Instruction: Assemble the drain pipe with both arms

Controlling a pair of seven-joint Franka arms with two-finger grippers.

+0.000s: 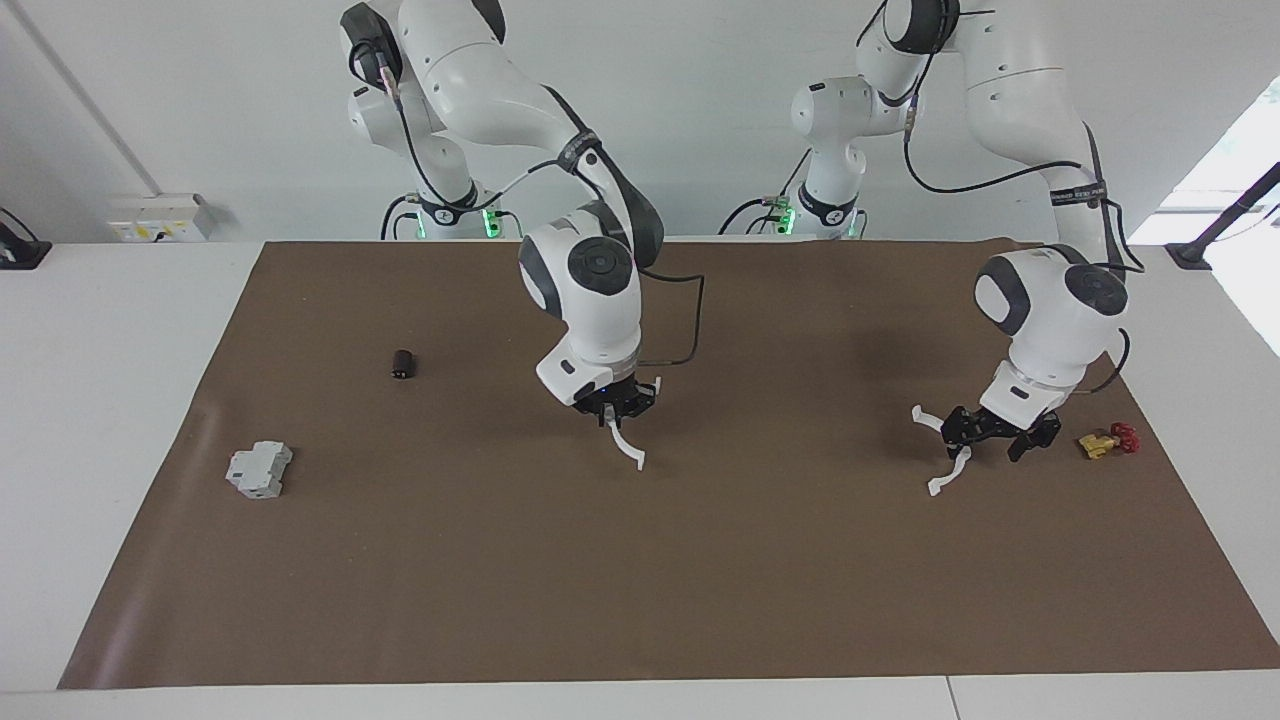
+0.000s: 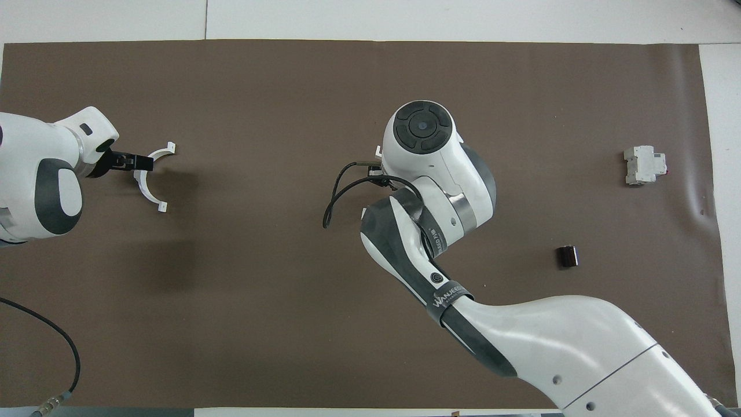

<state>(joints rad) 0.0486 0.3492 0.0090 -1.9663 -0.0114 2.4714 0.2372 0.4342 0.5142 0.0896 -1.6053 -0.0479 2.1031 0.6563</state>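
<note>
Right gripper (image 1: 612,408) clamped on one white pipe half (image 1: 628,447) above the mat's (image 1: 640,580) middle, left gripper (image 1: 962,430) open at the other half (image 1: 945,470) beside the yellow valve (image 1: 1104,441)

One word can be read. In the overhead view, the black band (image 2: 447,299) wrapped round the white jointed right arm (image 2: 550,341) carries white lettering that reads "WANJEECH" or something close; the last letters are unclear. A like black band (image 1: 1083,190) on the left arm bears white lettering too small to read.
</note>
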